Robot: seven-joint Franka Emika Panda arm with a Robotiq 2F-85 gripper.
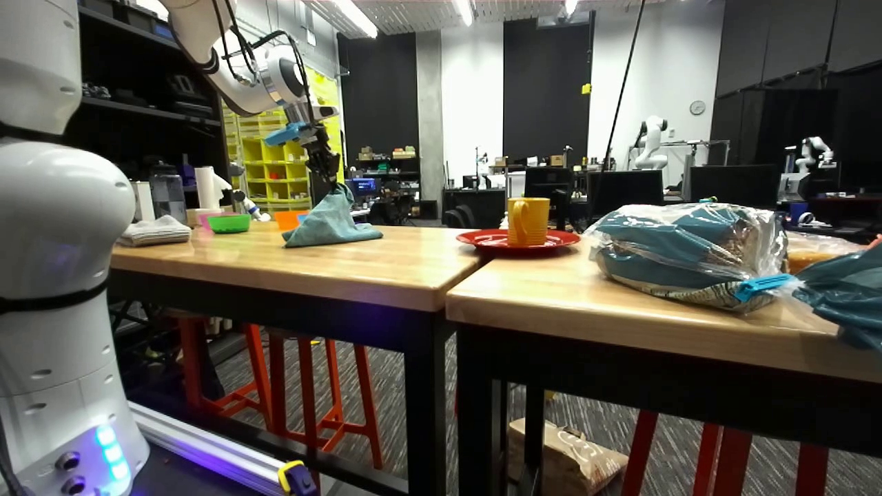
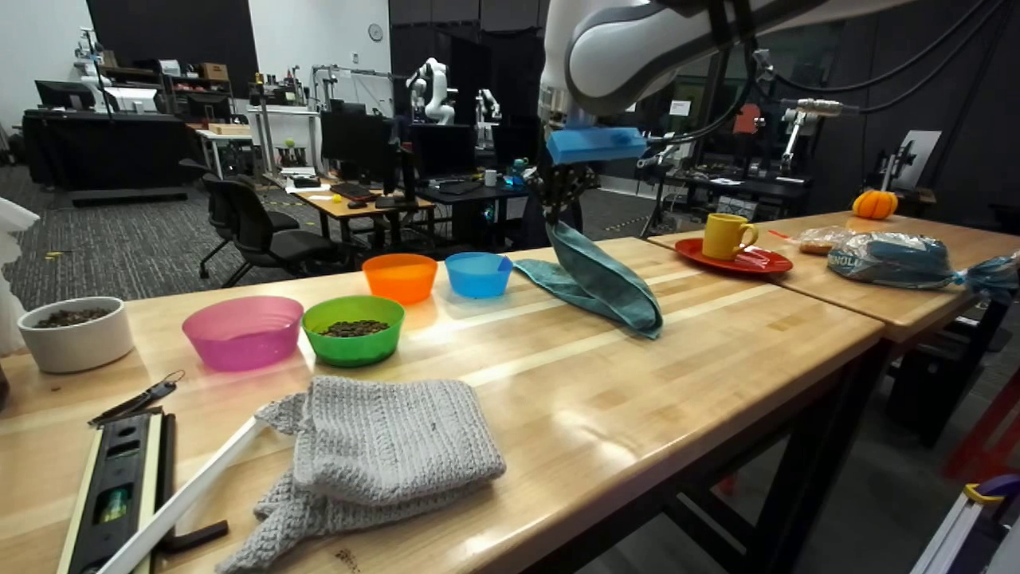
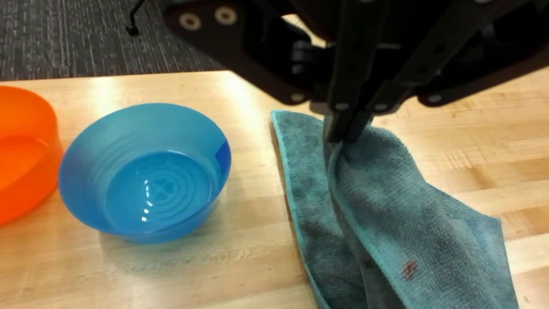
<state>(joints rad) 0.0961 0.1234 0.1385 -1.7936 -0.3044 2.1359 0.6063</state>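
A teal cloth with a lighter edge and a small red stain is pinched at a raised fold by my gripper. The fingertips press together on the fabric, and part of the pinched fold is hidden behind them. In both exterior views the cloth rises from the wooden tabletop to the gripper, its lower portions still lying on the wood. A translucent blue bowl sits beside the cloth in the wrist view, with nothing in it. Past it, an orange bowl is cut off by the frame's edge.
A yellow mug stands on a red plate, near bagged bread. Green, pink and white bowls line the far side. A grey knitted cloth and a spirit level lie at the near end.
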